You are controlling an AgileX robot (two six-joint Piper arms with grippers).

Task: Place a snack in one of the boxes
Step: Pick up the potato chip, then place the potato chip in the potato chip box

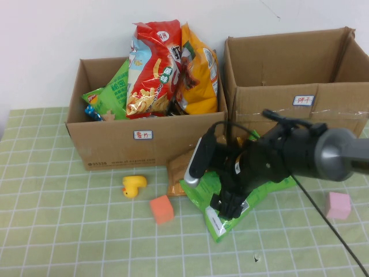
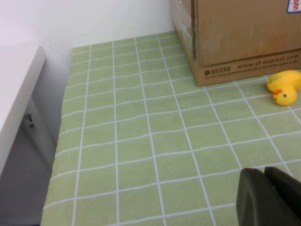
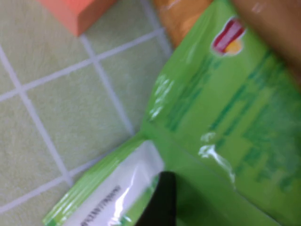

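A green snack bag (image 1: 216,222) lies flat on the green checked cloth in front of the two cardboard boxes. My right gripper (image 1: 228,205) is above it and looks open. In the right wrist view one black finger (image 3: 162,197) is above the green bag (image 3: 225,117); the other finger is out of frame. The left box (image 1: 115,144) holds several snack bags. The right box (image 1: 271,107) looks empty. My left gripper (image 2: 264,174) is shut and empty, high over the cloth, out of the high view.
An orange-brown bag (image 1: 176,173) lies partly under the green one. A yellow duck (image 1: 133,186) and an orange cube (image 1: 162,209) sit left of the bag. A pink cube (image 1: 337,205) sits on the right. The duck also shows in the left wrist view (image 2: 284,87).
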